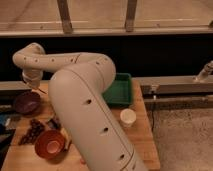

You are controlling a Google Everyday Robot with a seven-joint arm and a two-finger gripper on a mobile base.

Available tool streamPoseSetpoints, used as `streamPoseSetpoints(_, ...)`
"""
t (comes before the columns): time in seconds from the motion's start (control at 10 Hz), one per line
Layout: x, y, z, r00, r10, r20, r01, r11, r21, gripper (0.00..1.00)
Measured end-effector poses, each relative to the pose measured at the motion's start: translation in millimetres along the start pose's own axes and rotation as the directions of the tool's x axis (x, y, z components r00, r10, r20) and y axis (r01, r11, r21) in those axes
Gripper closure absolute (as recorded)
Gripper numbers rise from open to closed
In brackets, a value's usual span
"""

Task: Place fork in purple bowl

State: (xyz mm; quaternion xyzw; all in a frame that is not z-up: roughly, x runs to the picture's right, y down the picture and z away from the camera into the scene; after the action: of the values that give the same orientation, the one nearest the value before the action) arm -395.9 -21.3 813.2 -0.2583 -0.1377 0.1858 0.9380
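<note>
The purple bowl [27,103] stands on the wooden table at the far left. My gripper [33,83] is at the end of the big white arm, just above and behind the bowl's far right rim. A thin, dark, slender piece [40,91] that looks like the fork sticks out below the gripper, over the bowl's right edge. How it is held is hidden by the wrist. The arm covers much of the table's middle.
An orange-red bowl [50,144] stands at the front left, with dark grapes [32,131] and a dark utensil [54,122] beside it. A green tray [119,90] and a white cup [128,117] are to the right of the arm. A dark window ledge runs behind.
</note>
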Motion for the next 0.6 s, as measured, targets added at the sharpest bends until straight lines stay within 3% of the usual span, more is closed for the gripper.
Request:
streamPoseSetpoints(0.2, 12.9, -11.9, -13.0, 0.991, 0.089, 0.096, -0.093, 0.995, 0.038, 0.86)
streamPoseSetpoints(0.4, 47.9, -19.9, -28.9, 0.963, 0.188, 0.194, -0.199, 0.979, 0.039, 0.86)
streamPoseSetpoints(0.6, 82.3, -24.0, -43.6, 0.943, 0.232, 0.238, -0.247, 0.968, 0.035, 0.86)
